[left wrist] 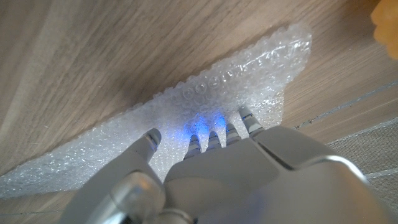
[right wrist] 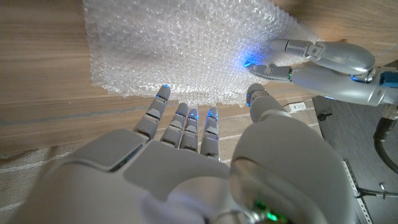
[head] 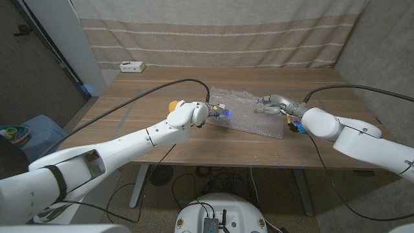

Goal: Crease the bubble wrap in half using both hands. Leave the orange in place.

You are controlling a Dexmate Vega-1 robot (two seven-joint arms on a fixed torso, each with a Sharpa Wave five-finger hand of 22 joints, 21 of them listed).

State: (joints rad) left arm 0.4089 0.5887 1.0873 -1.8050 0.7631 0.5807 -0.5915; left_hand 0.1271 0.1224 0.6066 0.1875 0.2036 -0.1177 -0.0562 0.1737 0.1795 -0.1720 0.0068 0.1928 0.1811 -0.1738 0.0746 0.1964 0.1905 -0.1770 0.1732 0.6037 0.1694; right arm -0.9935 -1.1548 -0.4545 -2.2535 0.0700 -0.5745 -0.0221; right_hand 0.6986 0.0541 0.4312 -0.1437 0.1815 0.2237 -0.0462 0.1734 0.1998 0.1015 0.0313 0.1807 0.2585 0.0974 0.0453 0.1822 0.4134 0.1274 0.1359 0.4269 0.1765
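Two smooth grey hands, left hand (head: 217,111) and right hand (head: 270,103), fingers spread, at clear, knobbly bubble wrap (head: 249,114) on grained wooden table (head: 162,145).

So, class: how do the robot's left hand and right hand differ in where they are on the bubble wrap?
The left hand has its fingertips on the bubble wrap, near the orange; the right hand is above the opposite edge, far from the orange. In the wrist views, left fingertips press the sheet; right fingertips hover above it. Neither has lifted the sheet.

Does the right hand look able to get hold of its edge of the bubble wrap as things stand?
Probably yes, once it is lowered. The right hand is open with its fingertips in the air above the bubble wrap, and nothing lies between them. The left hand works the far side.
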